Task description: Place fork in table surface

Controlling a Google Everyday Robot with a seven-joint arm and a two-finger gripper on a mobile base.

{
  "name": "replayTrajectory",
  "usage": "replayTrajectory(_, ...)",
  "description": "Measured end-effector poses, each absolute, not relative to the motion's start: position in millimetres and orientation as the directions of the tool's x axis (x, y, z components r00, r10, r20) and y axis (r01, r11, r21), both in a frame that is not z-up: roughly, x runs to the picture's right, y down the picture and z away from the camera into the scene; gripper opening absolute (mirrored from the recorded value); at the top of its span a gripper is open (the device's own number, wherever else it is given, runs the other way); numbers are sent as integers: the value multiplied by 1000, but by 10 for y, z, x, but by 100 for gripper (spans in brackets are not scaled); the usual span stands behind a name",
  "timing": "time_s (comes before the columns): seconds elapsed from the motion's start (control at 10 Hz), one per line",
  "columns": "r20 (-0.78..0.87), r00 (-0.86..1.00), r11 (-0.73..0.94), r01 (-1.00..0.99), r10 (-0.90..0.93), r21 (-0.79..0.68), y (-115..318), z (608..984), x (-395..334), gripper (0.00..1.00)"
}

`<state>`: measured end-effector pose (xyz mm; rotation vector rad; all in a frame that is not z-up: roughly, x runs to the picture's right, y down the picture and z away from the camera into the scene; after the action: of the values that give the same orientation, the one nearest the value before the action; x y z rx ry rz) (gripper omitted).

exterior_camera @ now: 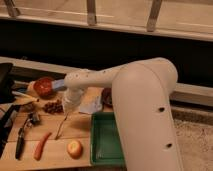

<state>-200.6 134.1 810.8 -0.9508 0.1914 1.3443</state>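
The fork is a slim silvery sliver slanting down and left from my gripper, its lower tip at or just above the table surface. My gripper hangs from the white arm over the middle of the light wooden planks and appears shut on the fork's upper end. The fork lies between the dark brown cluster and the green tray.
An orange carrot and a black-handled tool lie at the front left, with a round yellow fruit beside them. A red bowl, a white cloth and a dark bowl sit behind. The big white arm body fills the right.
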Motion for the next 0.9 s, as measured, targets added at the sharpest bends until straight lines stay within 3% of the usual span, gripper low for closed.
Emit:
replayTrajectory(0.4, -681, 265, -125, -876, 683, -466, 1607, 8239, -2023, 4)
replayTrajectory(0.9, -723, 259, -150, -881, 641, -449, 1791, 8366, -2027, 54)
